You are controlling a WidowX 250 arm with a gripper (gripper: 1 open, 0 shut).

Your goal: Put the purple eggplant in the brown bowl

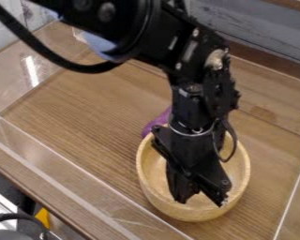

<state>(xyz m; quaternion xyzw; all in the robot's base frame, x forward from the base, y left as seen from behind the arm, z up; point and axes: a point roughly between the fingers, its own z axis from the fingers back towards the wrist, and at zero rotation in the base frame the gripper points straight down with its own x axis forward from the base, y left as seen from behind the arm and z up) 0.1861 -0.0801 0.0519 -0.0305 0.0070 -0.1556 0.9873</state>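
Gripper [198,190] closed, pointed down inside the brown bowl [159,192].

After the black arm [153,42], which is seen reaching down from the upper left, the wooden table [78,112] is the largest thing shown, with the tan bowl set on it near the front edge. The purple eggplant [153,126] is only partly seen, just behind the bowl's far rim, beside the arm; whether it is touched cannot be told.

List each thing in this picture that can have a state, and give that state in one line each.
Gripper: pointing down inside the bowl, jaws shut; what they hold, if anything, is hidden.
Purple eggplant: partly hidden behind the arm, at the bowl's far rim.
Brown bowl: upright on the table.
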